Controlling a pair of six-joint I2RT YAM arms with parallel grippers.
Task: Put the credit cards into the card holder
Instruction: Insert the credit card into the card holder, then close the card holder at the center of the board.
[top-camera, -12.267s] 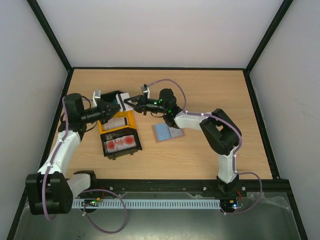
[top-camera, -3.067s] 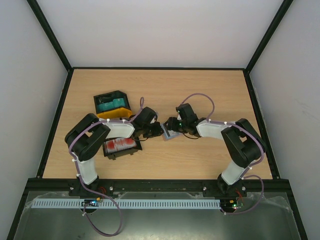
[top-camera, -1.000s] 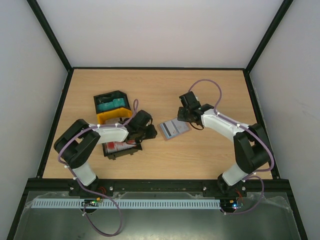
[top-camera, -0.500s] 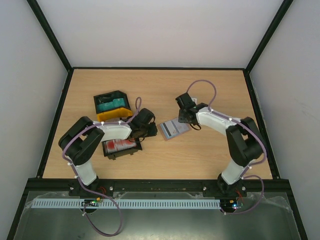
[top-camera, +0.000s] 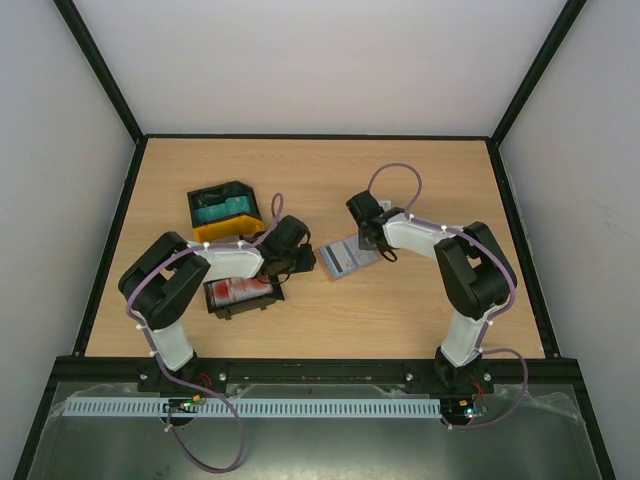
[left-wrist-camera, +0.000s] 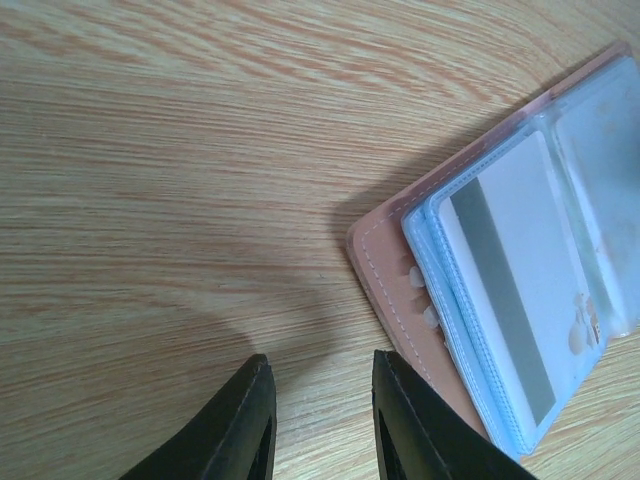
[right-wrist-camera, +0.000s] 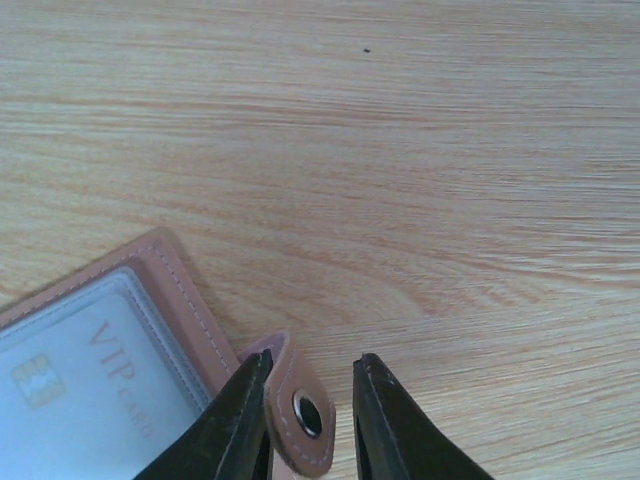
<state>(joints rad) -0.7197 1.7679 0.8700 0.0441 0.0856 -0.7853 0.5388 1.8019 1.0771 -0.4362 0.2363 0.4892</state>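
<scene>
- The right gripper (right-wrist-camera: 313, 358) has its jaws a little apart, one on each side of the snap tab (right-wrist-camera: 295, 378) that sticks out from the card holder (right-wrist-camera: 180, 272). One finger sits against the tab's edge. A sliver of wood shows between the tab and the other finger, so we see no squeeze on it.
- The left gripper (left-wrist-camera: 320, 362) also has its jaws slightly apart. Only bare wood lies in the gap.
- The left gripper's fingertips are just beside the card holder's stitched brown edge and do not touch it. In the top view this gripper is on the holder's left and the right gripper is at its upper right corner.
- The card holder lies open and flat on the table (top-camera: 420, 180), clear sleeves facing up.
- We see a pale card (right-wrist-camera: 75, 380) with a chip and the letters VIP in one sleeve of the holder. The left wrist view shows a pale card with a grey stripe in a sleeve; we cannot tell whether it is the same one.
- A black tray (top-camera: 213, 300) sits to the left of the card holder, past the left gripper, with whitish packs marked with red circles (top-camera: 240, 291) lying in it.
- A yellow tray (top-camera: 222, 231) sits farther back and left of the card holder, with teal things (top-camera: 222, 210) in a black tray behind it.
- The trays are well apart from the card holder.
</scene>
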